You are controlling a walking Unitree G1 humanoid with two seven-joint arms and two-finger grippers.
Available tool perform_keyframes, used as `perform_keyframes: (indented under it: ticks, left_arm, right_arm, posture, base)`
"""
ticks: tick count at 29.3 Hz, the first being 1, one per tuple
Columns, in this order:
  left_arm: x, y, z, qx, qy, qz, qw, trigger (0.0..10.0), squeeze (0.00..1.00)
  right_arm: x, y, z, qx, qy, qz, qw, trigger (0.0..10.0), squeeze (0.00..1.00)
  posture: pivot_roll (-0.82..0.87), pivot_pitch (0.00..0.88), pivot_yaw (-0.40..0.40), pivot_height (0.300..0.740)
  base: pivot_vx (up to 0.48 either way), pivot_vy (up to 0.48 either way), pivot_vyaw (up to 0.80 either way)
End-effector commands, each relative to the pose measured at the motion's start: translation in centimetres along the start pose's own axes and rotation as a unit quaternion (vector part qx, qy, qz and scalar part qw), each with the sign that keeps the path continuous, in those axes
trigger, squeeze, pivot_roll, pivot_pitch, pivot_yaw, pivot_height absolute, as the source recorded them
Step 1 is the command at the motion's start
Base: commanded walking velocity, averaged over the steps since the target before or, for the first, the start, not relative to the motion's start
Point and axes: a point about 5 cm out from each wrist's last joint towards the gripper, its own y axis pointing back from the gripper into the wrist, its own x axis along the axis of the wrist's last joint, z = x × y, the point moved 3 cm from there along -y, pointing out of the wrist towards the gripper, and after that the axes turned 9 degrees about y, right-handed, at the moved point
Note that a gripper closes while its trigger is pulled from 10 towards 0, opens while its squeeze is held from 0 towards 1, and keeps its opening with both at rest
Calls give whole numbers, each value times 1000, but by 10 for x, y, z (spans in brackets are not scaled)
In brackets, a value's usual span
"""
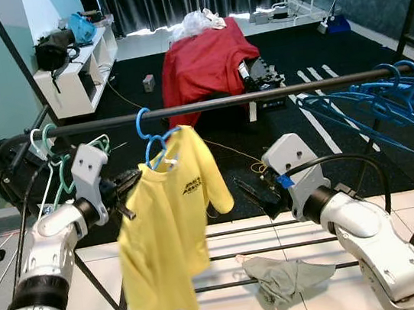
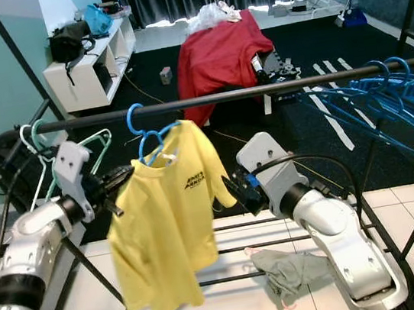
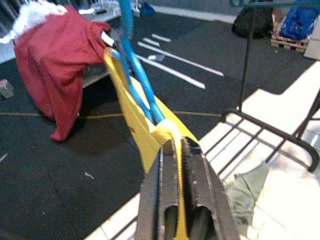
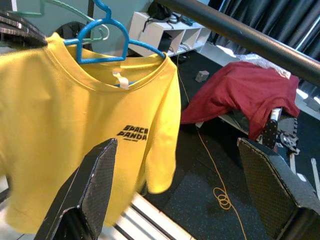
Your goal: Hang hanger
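We judge the hanging step all but done: the blue hanger [image 1: 150,137] already has its hook over the black rail [image 1: 260,96], and the yellow T-shirt [image 1: 170,233] droops from it between our two arms. Our left gripper [image 1: 128,184] reaches in from the left with its forearm raised, and its jaws are closed tight on a fold of the shirt's shoulder, just below the hanger's arm. What the next move calls for, we think, is parting those jaws and drawing back gently, so the hook is not dragged off the rail. Our right gripper [image 1: 249,193] hovers just beside the shirt's far sleeve, pointed at it, its jaws spread wide and holding nothing. A grey garment [image 1: 286,276] lies over the rack's low bars beneath.
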Motion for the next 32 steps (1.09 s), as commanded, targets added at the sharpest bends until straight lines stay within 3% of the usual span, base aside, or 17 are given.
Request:
perform_keyframes:
  ticks: [1,5,6,7,11,17,28,29,32]
  left_arm:
    - [-12,1,8,-17,9,-25,1000,10000,1000]
    - [-13,-3,12,-19,4,-26,999,10000,1000]
    - [-14,-5,16,-25,-5,-34,999,10000,122]
    - [-15,-7,19,-29,-9,-38,999,10000,0]
    - [-14,-9,22,-30,-10,-41,999,10000,0]
    - [-13,-10,12,23,-11,-50,998,10000,0]
    - [-24,-19,16,47,-12,-84,995,10000,0]
    - [-25,-18,16,48,-11,-85,995,0,0]
    - [-25,-18,16,45,-10,-88,995,0,0]
  right_arm:
    - [3,-3,-2,3,4,9,1000,10000,0]
    - [5,-4,1,2,8,11,1000,10000,0]
    - [5,-4,3,-1,9,11,1000,10000,0]
    - [6,-4,5,-4,9,11,1000,10000,0]
    - [6,-4,7,-7,8,10,1000,10000,0]
    - [6,-3,3,-9,1,10,1000,10000,0]
    - [7,-1,6,-15,1,13,1000,10000,0]
    - [8,-1,6,-16,1,13,1000,10000,0]
    - [9,0,6,-17,0,15,1000,10000,0]
  posture:
    - [-221,0,72,740]
    - [-224,0,77,740]
    - [-220,0,76,740]
    - [-222,0,81,740]
    - [-222,0,85,740]
    - [-230,0,93,740]
    - [-233,0,100,740]
    - [-237,0,101,740]
    - [-234,0,98,740]
  base:
    - [0,0,0]
    - [0,0,0]
    - [0,0,0]
    - [0,0,0]
    - [0,0,0]
    - [0,0,0]
    - [0,0,0]
    - [0,0,0]
    - [0,0,0]
